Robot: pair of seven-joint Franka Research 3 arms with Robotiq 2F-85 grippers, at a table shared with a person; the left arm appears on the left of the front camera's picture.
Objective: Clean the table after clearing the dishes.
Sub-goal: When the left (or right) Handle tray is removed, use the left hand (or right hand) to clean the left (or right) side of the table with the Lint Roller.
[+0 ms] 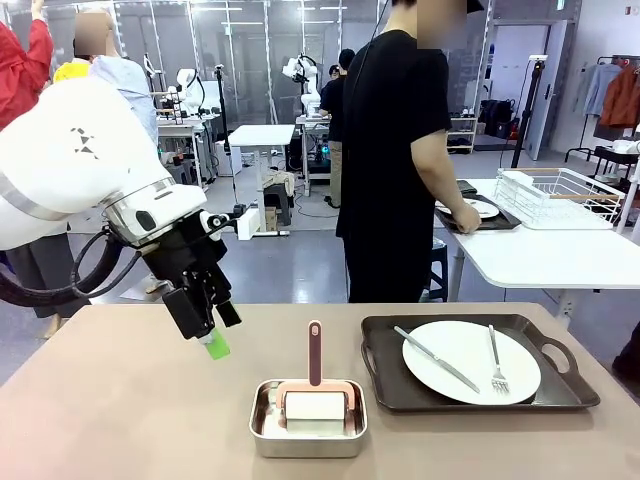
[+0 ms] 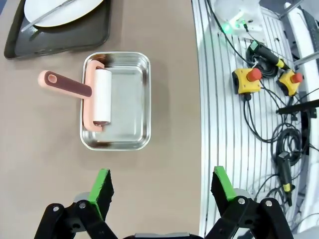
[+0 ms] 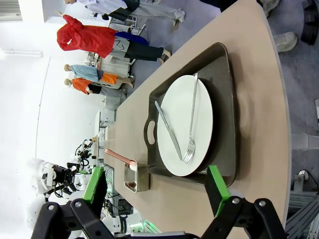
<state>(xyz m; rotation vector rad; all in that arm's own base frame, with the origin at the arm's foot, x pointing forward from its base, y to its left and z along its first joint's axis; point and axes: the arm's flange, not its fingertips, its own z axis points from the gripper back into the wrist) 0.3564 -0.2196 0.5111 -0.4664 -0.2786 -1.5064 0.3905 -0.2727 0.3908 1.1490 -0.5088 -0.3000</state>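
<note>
Our left gripper (image 2: 162, 186) spread apart, steel pan (image 2: 130, 99) at its eleven o'clock, our right gripper (image 3: 157, 186) also apart, plate (image 3: 203, 119) at twelve.

**A:** Where is the left arm (image 1: 70, 160)?

**B:** It is big and white. It comes in from the left side and bends down. Its black wrist (image 1: 180, 255) tips forward.

**A:** And the left gripper (image 1: 214, 335)?

**B:** It hangs in the air and points down. Its two fingers are far apart, and there is nothing between them. The green pads (image 2: 101, 188) face each other.

**A:** What about the right gripper (image 3: 155, 185)?

**B:** Its fingers are spread wide too, and it holds nothing. It is rolled over on its side.
</note>
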